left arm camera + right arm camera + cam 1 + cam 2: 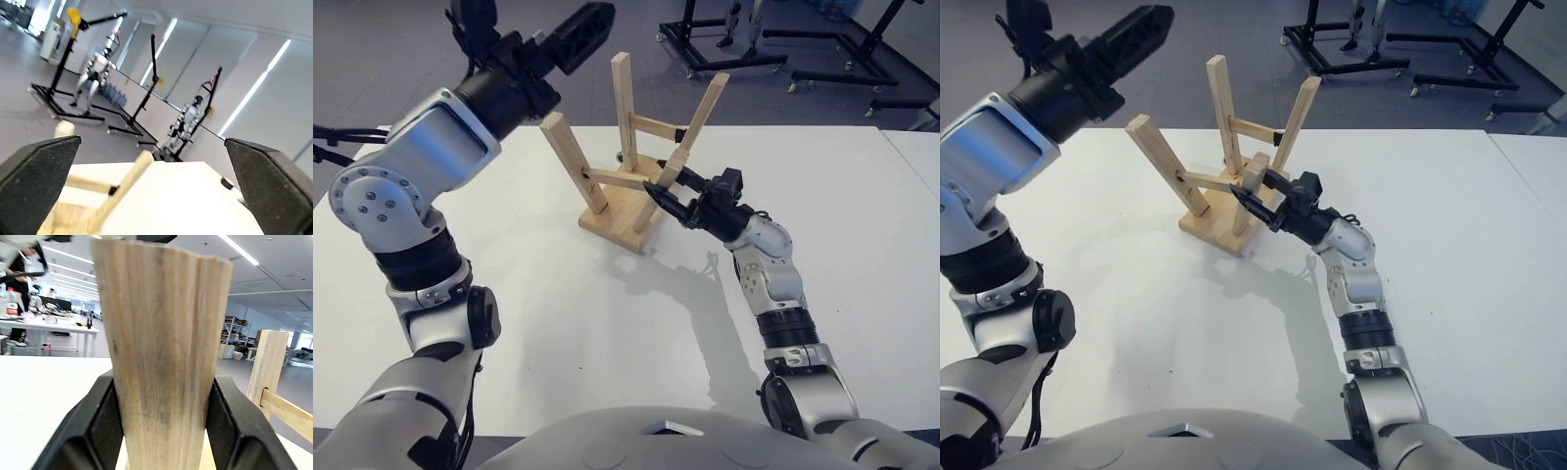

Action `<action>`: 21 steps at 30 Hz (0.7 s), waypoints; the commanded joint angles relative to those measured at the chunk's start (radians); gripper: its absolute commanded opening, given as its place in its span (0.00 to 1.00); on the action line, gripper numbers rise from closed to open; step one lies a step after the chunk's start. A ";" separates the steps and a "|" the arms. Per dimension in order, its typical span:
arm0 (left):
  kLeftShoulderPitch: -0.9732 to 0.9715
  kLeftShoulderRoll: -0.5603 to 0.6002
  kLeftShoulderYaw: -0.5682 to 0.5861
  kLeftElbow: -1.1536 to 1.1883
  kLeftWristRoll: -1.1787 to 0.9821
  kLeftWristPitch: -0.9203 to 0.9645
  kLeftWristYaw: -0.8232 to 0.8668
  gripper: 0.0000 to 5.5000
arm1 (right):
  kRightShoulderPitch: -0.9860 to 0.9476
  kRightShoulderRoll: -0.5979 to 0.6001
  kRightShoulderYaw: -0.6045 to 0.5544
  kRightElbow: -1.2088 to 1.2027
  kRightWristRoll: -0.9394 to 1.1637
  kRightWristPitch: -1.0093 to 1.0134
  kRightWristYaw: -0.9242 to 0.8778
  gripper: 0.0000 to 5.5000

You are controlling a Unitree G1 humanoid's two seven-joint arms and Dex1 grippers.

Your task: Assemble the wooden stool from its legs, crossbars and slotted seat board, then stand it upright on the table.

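Observation:
The wooden stool (pixel 617 223) rests upside down on the white table (pixel 558 323), seat board flat and legs pointing up and splayed. Crossbars (pixel 652 125) join the legs. My right gripper (pixel 658 196) is shut on the upper part of the near-right leg (pixel 697 119), close to its free end. In the right wrist view this leg (pixel 164 342) stands squeezed between the two black fingers (pixel 95 431), with another leg (pixel 266 362) beyond. My left gripper (pixel 582 34) hangs in the air above and left of the stool, open and holding nothing; its pads (pixel 34 171) are wide apart.
Bare tabletop lies in front of and to both sides of the stool. A second white table (pixel 920 147) adjoins on the right with a narrow gap. Black wheeled stands (pixel 734 44) are on the floor beyond the table's far edge.

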 commanded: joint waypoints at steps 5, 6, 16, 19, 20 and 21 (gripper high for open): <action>0.093 -0.036 -0.101 -0.029 -0.116 -0.076 0.088 0.79 | -0.058 0.035 0.016 0.003 -0.011 -0.020 0.004 0.38; 0.098 -0.033 -0.111 -0.027 -0.106 -0.083 0.082 0.77 | -0.054 0.034 0.015 0.003 -0.010 -0.020 0.006 0.38; 0.179 -0.007 -0.175 -0.027 0.005 -0.111 -0.001 0.46 | 0.141 0.001 -0.040 -0.011 0.045 -0.051 0.042 0.38; 0.206 -0.008 -0.195 -0.034 0.037 -0.106 -0.028 0.38 | 0.172 0.017 -0.025 -0.013 0.054 -0.063 0.054 0.38; 0.212 -0.012 -0.203 -0.033 0.049 -0.106 -0.035 0.35 | 0.175 0.021 -0.019 -0.015 0.051 -0.067 0.054 0.38; 0.217 -0.016 -0.209 -0.033 0.058 -0.108 -0.039 0.33 | 0.176 0.025 -0.015 -0.017 0.052 -0.069 0.055 0.38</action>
